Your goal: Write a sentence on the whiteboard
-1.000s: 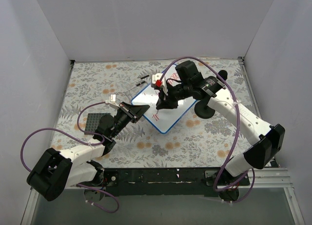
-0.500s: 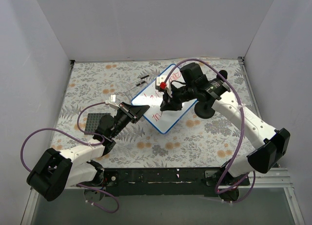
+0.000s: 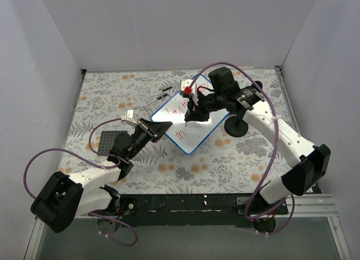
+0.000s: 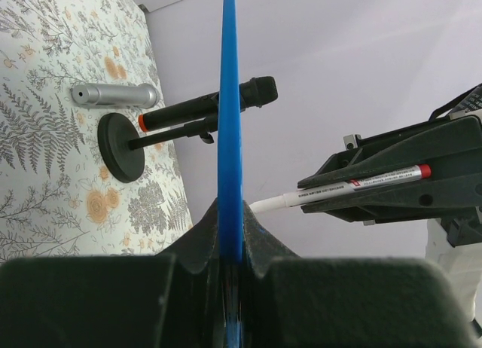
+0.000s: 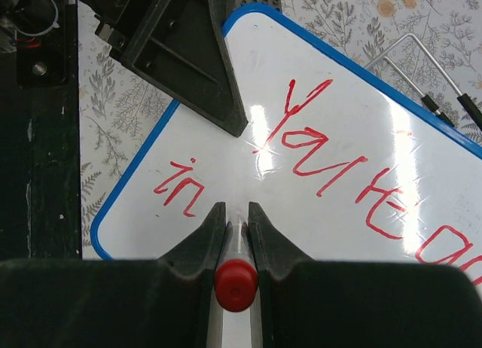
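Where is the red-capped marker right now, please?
The marker is clamped in the right tool, centre of the top view, tip at the middle of the whiteboard, beside the left tool.

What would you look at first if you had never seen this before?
The red writing slanting across the blue-rimmed whiteboard jumps out first, in the middle of the flowery table. Just above the board, the right gripper pinches a marker with a red end, its tip pointing at the board. The left gripper clamps the board's near-left edge.
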Controlling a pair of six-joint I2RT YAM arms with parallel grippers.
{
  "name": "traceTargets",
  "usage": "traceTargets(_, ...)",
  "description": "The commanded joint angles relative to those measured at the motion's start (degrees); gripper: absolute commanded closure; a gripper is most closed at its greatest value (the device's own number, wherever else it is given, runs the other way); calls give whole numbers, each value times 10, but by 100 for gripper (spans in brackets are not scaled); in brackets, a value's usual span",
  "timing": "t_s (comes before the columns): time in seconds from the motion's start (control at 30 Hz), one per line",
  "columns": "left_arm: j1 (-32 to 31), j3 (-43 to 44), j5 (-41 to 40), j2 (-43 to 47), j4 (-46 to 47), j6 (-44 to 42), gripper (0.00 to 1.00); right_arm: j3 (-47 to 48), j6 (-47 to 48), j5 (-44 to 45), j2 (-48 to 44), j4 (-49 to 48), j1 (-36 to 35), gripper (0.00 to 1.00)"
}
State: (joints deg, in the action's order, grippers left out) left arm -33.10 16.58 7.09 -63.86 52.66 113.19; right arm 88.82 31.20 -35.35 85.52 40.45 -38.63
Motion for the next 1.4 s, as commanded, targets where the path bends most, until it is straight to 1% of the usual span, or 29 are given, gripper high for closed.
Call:
traceTargets(0.0, 1, 14, 6, 22, 85, 78, 100, 34, -12, -23, 13, -13, -1, 99)
traceTargets(0.17, 1, 12, 6, 23, 86, 78, 100, 29, -11, -52, 11, -8, -4, 99)
traceTargets(0.47, 1, 10, 6, 20, 88, 78, 100, -16, 11, -69, -18, 8, -6, 99)
traceTargets(0.7, 1, 12, 4, 22, 86, 75, 100, -35, 18, -45, -42, 10, -5, 99)
traceTargets(0.97, 1, 11, 4, 23, 85, 76, 100, -13, 14, -15, -32, 5, 0, 99)
traceTargets(1.37, 1, 10, 6, 23, 87, 77, 100, 29, 4, -8, -2, -5, 4, 99)
